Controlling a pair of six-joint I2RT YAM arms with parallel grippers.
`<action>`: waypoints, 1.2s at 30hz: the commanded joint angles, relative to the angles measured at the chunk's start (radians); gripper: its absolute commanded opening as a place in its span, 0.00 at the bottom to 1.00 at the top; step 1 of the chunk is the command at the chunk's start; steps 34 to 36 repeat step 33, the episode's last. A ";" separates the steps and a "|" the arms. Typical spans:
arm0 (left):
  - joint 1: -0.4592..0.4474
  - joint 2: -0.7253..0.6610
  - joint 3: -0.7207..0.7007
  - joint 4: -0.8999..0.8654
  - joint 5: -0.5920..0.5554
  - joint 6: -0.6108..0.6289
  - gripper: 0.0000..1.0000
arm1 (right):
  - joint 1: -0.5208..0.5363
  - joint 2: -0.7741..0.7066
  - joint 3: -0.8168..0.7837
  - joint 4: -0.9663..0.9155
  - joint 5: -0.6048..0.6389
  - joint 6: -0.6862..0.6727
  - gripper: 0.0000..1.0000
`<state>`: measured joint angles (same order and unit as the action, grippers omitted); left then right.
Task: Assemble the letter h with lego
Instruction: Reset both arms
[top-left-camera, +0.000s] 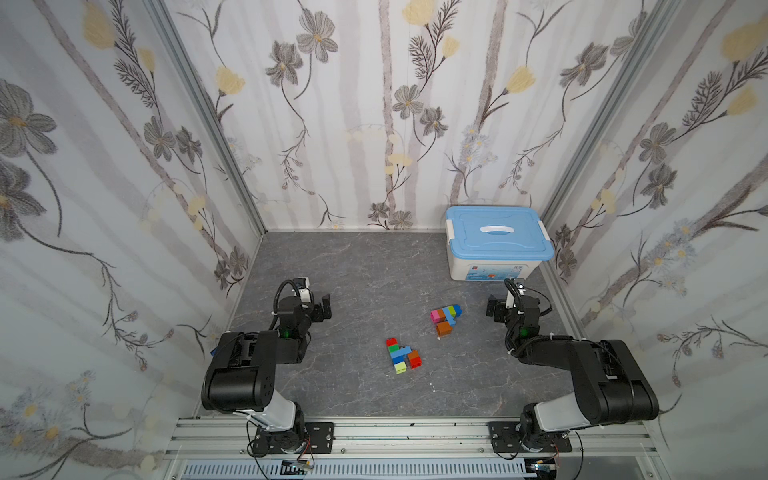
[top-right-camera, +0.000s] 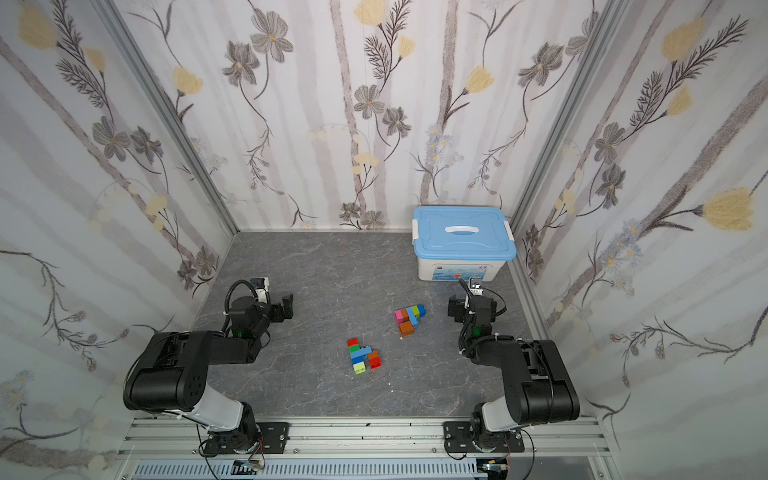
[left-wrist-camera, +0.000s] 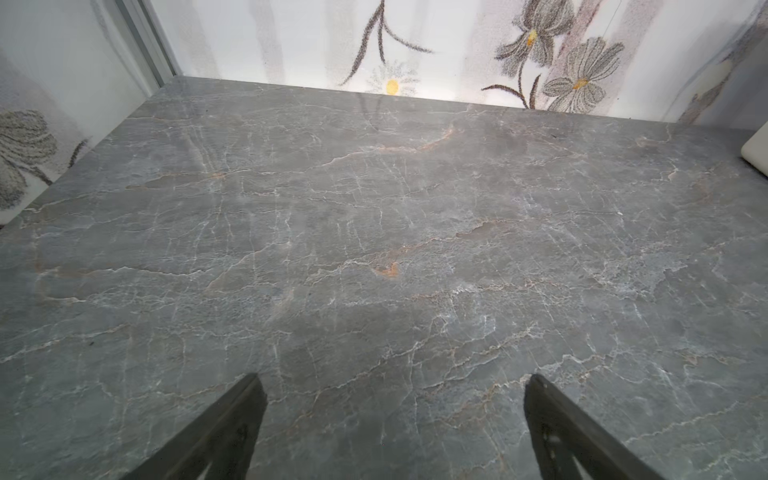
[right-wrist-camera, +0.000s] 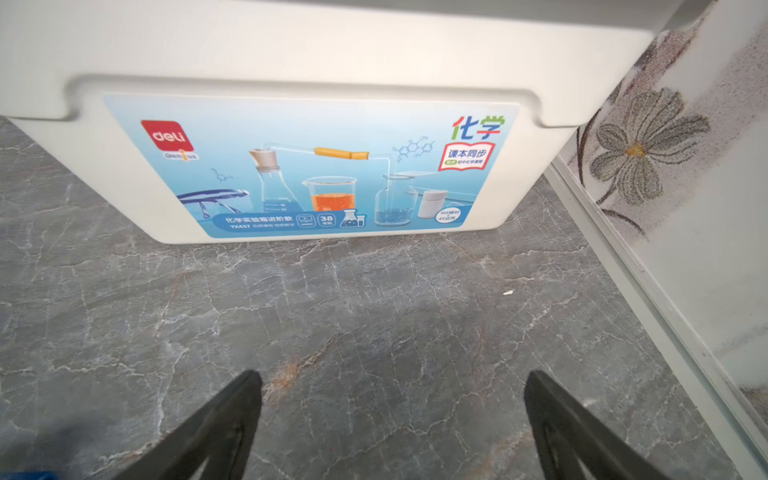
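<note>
In a top view, taking the back wall as 12 o'clock, the lego lies in two joined-up clumps on the grey worktop. A near cluster sits just toward 6 o'clock of centre, and a far cluster lies apart from it at about 2 o'clock. The near cluster's long axis runs roughly 11 to 5, from its red end to its lime end. The far one is squatter, its pink-to-blue row running about 8 to 2. The left fingers sit at the 9 o'clock side and the right fingers at the 3 o'clock side, both released and empty.

In both top views the far cluster lies near the right fingers, at their 9 o'clock, so that arm is plainly the nearer one for it. The near cluster lies about midway between the arms, at 4 o'clock from the left fingers. The storage box stands lidded in the 1 o'clock corner (no part of the job, I judge).

The left wrist view shows only bare worktop between the spread left fingers, with no lego in sight.

The right wrist view shows the storage box dead ahead of the spread right fingers, and only a bit of blue lego at the bottom-left corner. I judge each arm must turn inward before any pick.
</note>
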<state>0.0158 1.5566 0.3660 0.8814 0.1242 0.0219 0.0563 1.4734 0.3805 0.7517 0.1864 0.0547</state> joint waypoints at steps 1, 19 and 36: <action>0.001 0.002 0.011 0.035 0.009 0.004 1.00 | -0.003 -0.001 0.010 0.027 0.006 0.007 0.99; 0.004 0.002 0.025 0.007 0.006 -0.005 1.00 | 0.006 0.008 0.046 -0.026 -0.042 -0.024 0.99; 0.004 0.002 0.026 0.008 0.007 -0.007 1.00 | 0.007 0.002 0.037 -0.017 -0.041 -0.025 0.99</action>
